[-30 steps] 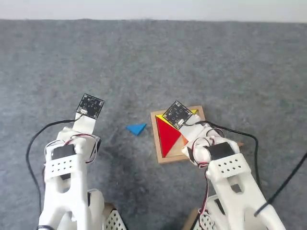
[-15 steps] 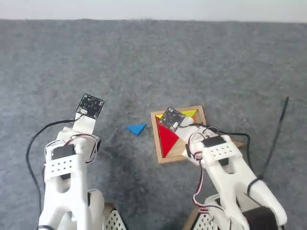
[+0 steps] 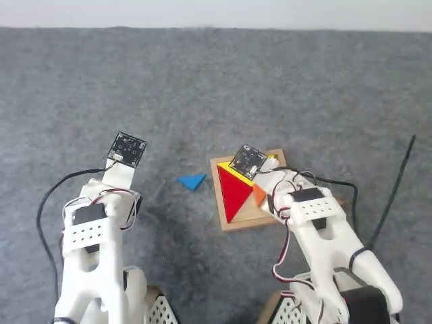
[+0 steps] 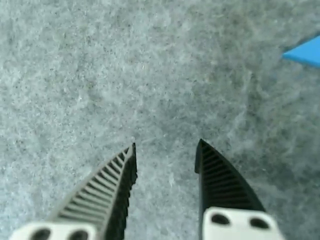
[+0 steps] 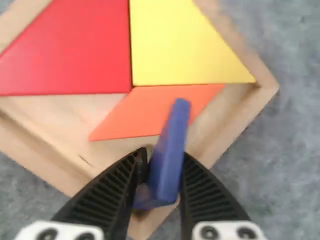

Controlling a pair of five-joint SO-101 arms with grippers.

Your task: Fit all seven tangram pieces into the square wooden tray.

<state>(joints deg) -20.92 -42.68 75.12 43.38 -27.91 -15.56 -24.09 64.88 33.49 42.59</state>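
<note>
The square wooden tray (image 3: 237, 223) (image 5: 30, 150) lies right of centre and holds a red triangle (image 3: 233, 192) (image 5: 70, 50), a yellow triangle (image 5: 175, 45) and an orange parallelogram (image 5: 150, 115) (image 3: 258, 194). My right gripper (image 5: 160, 167) is down at the tray, shut on a dark blue piece (image 5: 167, 150) held on edge above the orange piece. A small blue triangle (image 3: 192, 181) (image 4: 306, 51) lies loose on the felt left of the tray. My left gripper (image 4: 165, 150) stands open over bare felt, its arm's wrist (image 3: 127, 150) left of the blue triangle.
Grey felt covers the whole table (image 3: 202, 88), with wide free room at the back and on both sides. Black cables (image 3: 395, 196) run near the right arm. The arm bases stand at the front edge.
The right arm lowered its gripper to the tray, shifting only a little sideways. The left arm has kept still.
</note>
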